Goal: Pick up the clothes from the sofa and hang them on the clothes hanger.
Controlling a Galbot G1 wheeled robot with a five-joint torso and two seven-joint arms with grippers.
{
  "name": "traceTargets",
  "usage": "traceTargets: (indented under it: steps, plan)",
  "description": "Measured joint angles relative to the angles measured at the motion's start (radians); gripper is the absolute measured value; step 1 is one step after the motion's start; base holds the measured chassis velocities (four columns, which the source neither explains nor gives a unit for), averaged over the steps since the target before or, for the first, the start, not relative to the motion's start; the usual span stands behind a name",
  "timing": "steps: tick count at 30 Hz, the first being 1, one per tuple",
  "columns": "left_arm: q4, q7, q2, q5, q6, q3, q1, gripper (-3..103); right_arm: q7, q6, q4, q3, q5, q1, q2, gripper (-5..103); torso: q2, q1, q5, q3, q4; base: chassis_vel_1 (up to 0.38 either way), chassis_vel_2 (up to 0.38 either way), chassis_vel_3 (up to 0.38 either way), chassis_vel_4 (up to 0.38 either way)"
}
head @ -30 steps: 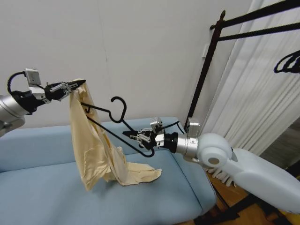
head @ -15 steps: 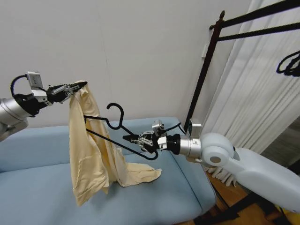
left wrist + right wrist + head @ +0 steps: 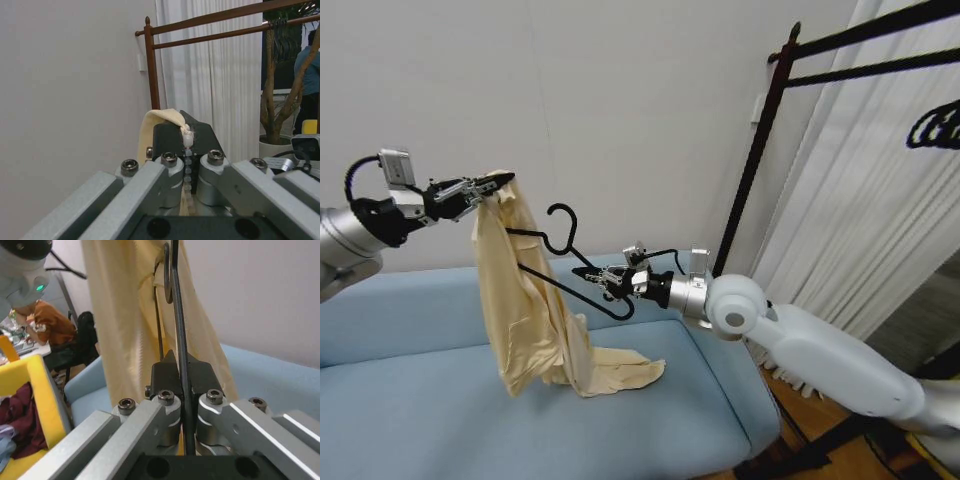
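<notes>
Looks like a home-style living room: pale blue sofa across the bottom, dark clothes rack and white curtain at upper right, plain wall behind.

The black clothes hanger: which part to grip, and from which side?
Grip the black clothes hanger at its bare arm end from the robot's right, as the right gripper does: the other arm sits inside the beige garment the left gripper holds; its hook likely must stay free.
</notes>
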Motion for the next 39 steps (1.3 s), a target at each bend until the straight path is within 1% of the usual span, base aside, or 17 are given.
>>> traceTargets:
  steps: [2,5,14,18,24,29,36,39]
  plan:
    - [-0.009,0.001,-0.007,0.0,-0.002,-0.002,0.001,1,0.023,0.007,-0.015,0.01,0.016,0.004,0.016,2,0.0,0.0,0.0,0.0,0.0001,0.0,0.0,0.0,0.0]
    - [-0.013,0.007,-0.015,0.0,-0.004,-0.002,0.003,1,0.037,0.014,-0.027,0.022,0.033,0.015,0.02,2,0.0,0.0,-0.0001,0.0,0.0002,0.0,0.0,0.0,0.0]
    - [-0.037,0.019,-0.058,0.009,-0.008,0.006,0.011,1,0.066,0.033,-0.05,0.051,0.061,0.073,0.006,2,0.0,0.0,0.0,0.0,0.0001,0.0,0.0,0.0,0.0]
    - [-0.053,0.026,-0.091,0.031,-0.011,0.017,0.018,1,0.084,0.039,-0.053,0.055,0.073,0.115,-0.004,2,0.0,0.0,0.0,0.0,0.0002,0.0,0.0,0.0,0.0]
    - [-0.066,0.034,-0.117,0.05,-0.014,0.034,0.02,1,0.086,0.039,-0.064,0.065,0.082,0.15,-0.031,2,0.0,0.0,0.0001,0.0,0.0001,0.0,0.0,0.0,0.0]
    - [-0.078,0.045,-0.156,0.073,-0.018,0.053,0.03,1,0.076,0.038,-0.072,0.073,0.095,0.18,-0.07,2,0.0,0.0,0.0001,0.0,0.0,0.0,0.0,0.0,0.0]
    - [-0.079,0.044,-0.174,0.089,-0.022,0.079,0.02,1,0.065,0.031,-0.071,0.072,0.093,0.194,-0.094,2,0.0,0.0,0.0001,0.0,0.0001,0.0,0.0,0.0,0.0]
    - [-0.079,0.031,-0.179,0.094,-0.024,0.093,0.013,1,0.064,0.031,-0.061,0.072,0.09,0.191,-0.104,2,0.0,0.0,0.0002,0.0,0.0,0.0,0.0,0.0,0.0]
